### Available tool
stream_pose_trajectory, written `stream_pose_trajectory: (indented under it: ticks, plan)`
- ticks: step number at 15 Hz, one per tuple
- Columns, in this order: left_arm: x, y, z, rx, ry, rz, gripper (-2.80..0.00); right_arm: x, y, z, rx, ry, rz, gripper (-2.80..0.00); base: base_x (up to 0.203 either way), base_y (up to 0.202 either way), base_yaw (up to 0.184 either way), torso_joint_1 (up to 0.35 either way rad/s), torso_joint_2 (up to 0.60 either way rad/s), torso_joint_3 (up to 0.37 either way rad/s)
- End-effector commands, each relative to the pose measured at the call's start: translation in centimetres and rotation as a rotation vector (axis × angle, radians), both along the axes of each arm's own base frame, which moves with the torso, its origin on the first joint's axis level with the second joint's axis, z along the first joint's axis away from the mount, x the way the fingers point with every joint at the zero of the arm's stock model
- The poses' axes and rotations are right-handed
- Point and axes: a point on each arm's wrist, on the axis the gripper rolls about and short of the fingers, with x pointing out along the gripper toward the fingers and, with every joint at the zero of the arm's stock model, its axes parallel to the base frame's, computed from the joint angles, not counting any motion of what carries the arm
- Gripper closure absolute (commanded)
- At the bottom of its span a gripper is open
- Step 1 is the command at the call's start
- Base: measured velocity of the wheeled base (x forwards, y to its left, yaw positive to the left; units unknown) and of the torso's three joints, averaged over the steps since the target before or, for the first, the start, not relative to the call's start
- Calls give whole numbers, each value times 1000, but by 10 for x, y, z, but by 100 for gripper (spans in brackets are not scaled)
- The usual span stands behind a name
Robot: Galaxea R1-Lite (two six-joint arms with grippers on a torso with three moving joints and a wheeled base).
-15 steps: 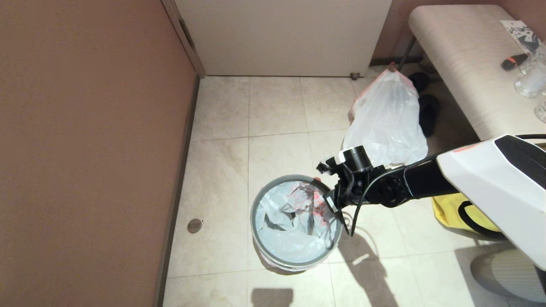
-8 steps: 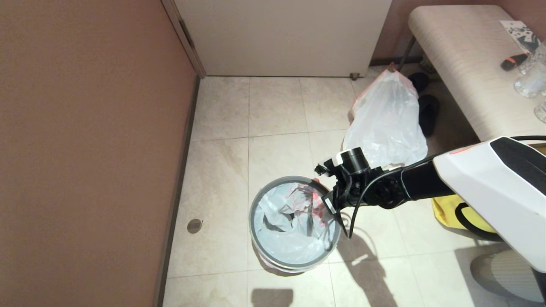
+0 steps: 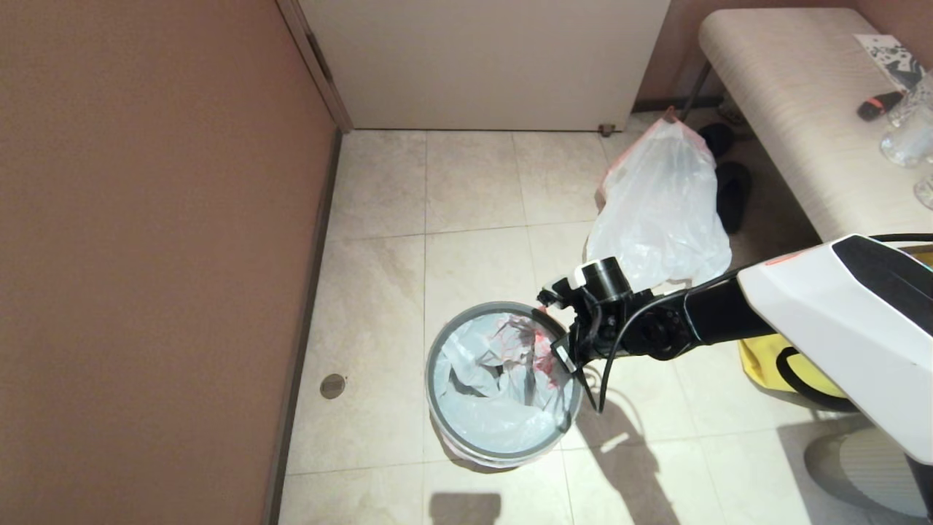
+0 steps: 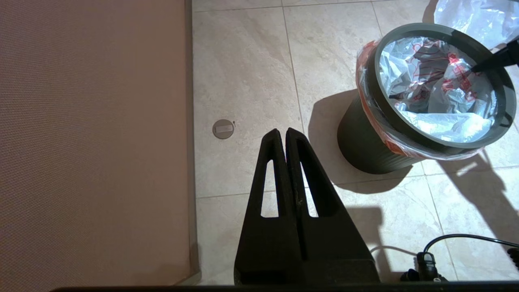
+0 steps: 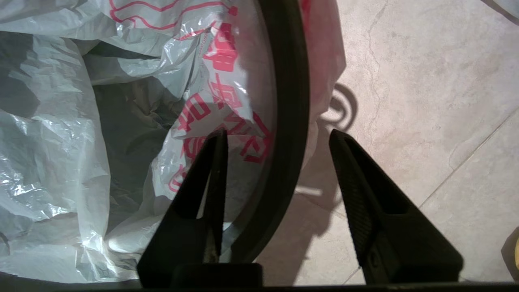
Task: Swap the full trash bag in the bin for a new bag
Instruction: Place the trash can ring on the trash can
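left end effector (image 4: 286, 136) closed, over floor | bin (image 4: 409, 121) lined with new bag (image 4: 429, 93)

Bottom of the bin (image 3: 503, 456) hidden under the new bag (image 3: 488, 379); items on the bench (image 3: 794, 109) perhaps glasses, cropped.

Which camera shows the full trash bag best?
The head view: the full trash bag lies whole on the floor beyond the bin. The left wrist view catches only a corner of it; the right wrist view barely shows it.
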Motion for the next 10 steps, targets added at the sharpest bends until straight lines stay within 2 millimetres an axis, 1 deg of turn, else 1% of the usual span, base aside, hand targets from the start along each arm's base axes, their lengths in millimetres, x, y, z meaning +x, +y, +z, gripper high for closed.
stream_pose_trajectory:
  ticks: [1,5,7,8,10]
  plan:
    - [0,0,0,0,1,0,0,-3,-3,14,12,-26,-4,-280,0,0,0,0,0,0]
    - [0,0,0,0,1,0,0,-18,-8,40,39,-54,12,-280,0,0,0,0,0,0]
    - [0,0,0,-1,0,0,0,-26,-10,50,90,-45,67,-280,0,0,0,0,0,0]
    - [0,0,0,0,0,0,0,-30,-11,53,119,-27,105,0,0,0,0,0,0,0]
    - [0,0,0,0,1,0,0,-35,-11,54,167,-1,155,0,0,0,0,0,0,0]
